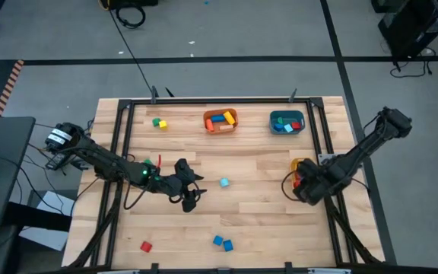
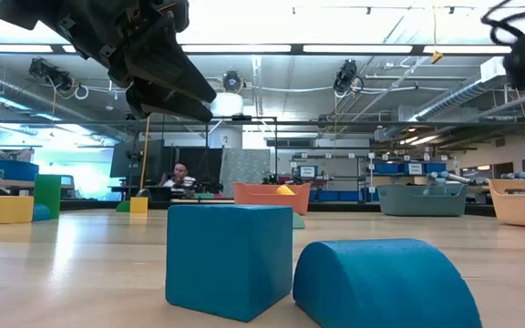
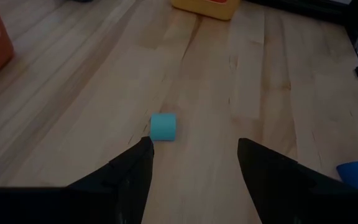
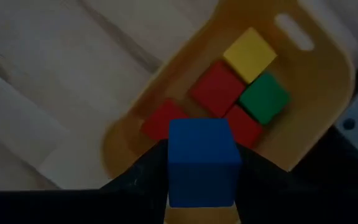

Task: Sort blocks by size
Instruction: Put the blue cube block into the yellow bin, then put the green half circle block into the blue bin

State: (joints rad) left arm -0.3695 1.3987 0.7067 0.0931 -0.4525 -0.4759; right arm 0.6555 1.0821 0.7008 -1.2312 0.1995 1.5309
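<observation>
My right gripper (image 4: 202,163) is shut on a blue cube (image 4: 204,146), which hangs over the yellow bin (image 4: 316,81) at the table's right edge. In the bin lie red blocks (image 4: 216,87), a yellow one (image 4: 249,54) and a green one (image 4: 265,98). My left gripper (image 3: 194,149) stands open near the table's middle (image 1: 192,199), above the wood. A light blue block (image 3: 163,127) rests on the table a little ahead of its fingertips. Two blue blocks (image 1: 222,243) and a red one (image 1: 146,246) lie near the front edge. My right gripper pinches the blue cube between its two fingers, one on each of two opposite side faces (image 4: 174,171). The fingers come from above, pointing down. The cube is lifted clear, level, above the blocks in the yellow bin.
An orange bin (image 1: 220,120) and a teal bin (image 1: 287,122), both holding blocks, stand along the far edge. A green and a yellow block (image 1: 159,122) lie at the far left. A black frame (image 1: 120,144) borders the table. Bare wood lies between the middle and the front edge.
</observation>
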